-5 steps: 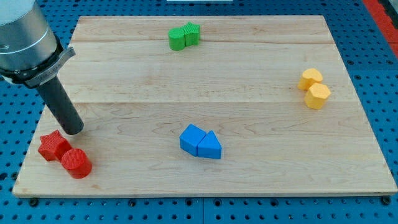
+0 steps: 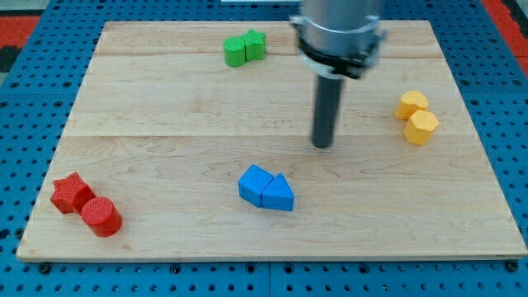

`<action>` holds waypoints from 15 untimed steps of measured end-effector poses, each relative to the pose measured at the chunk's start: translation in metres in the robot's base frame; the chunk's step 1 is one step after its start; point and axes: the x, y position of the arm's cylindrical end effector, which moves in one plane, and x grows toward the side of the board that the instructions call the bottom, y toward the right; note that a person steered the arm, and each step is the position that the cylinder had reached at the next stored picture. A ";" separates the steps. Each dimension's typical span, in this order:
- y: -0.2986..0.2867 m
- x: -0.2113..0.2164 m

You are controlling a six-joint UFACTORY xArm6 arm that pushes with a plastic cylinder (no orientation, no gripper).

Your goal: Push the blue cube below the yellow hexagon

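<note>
Near the bench's [image 2: 165, 107] middle, my tip [image 2: 321, 145] stands on bare wood; no pincer shows. The blue cube [image 2: 254, 183] lies toward the view's bottom-left, touching the blue triangle [image 2: 279, 195], well apart from the yellow hexagon [image 2: 422, 127] near the view's right edge.

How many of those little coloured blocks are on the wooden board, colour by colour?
Red: 2, a red star and a red cylinder.
Green: 2, two green blocks touching.
Blue: 2, a blue cube and a blue triangle.
Yellow: 2, a yellow hexagon and another yellow block.
Total: 8.
</note>
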 end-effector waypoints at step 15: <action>-0.021 0.032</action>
